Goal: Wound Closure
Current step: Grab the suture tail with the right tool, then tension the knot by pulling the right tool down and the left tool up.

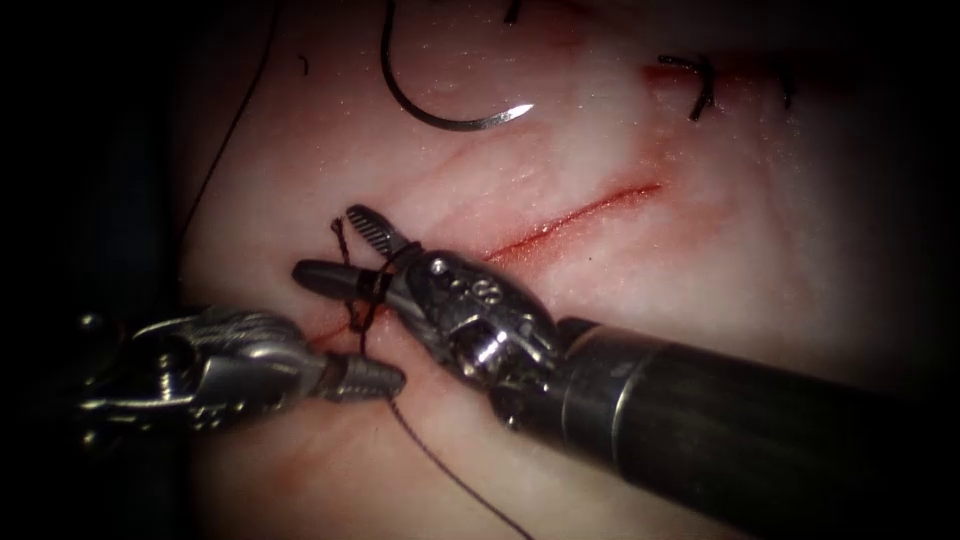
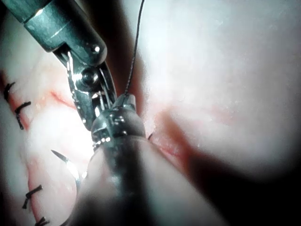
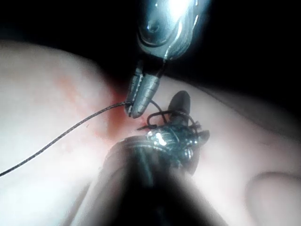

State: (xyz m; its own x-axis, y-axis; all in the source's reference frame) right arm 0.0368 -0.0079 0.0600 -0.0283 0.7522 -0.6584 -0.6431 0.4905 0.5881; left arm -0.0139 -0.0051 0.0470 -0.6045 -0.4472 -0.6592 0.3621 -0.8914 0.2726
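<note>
while your right tool (image 1: 345, 250) has its jaws parted, with thread (image 1: 372, 290) looped around them, nothing is clamped between them; the loops sit on the jaws at the cut's left end, which reads as a knot being set up there. your left tool (image 1: 385, 382) has its jaws clenched on the thread just below that, so the strand is pinned close to the loops; in the right wrist view the same tool (image 3: 136, 106) pinches the strand where it runs off across the tissue (image 3: 42, 94). from that grip the thread trails down and to the right over the tissue (image 1: 700, 260).

neither tool has the needle (image 1: 440, 115): it lies free on the tissue well above the cut (image 1: 580, 215), tip pointing right, not in the tissue. finished stitches (image 1: 700, 85) sit at the upper right. red fluid tints the cut's edges.
</note>
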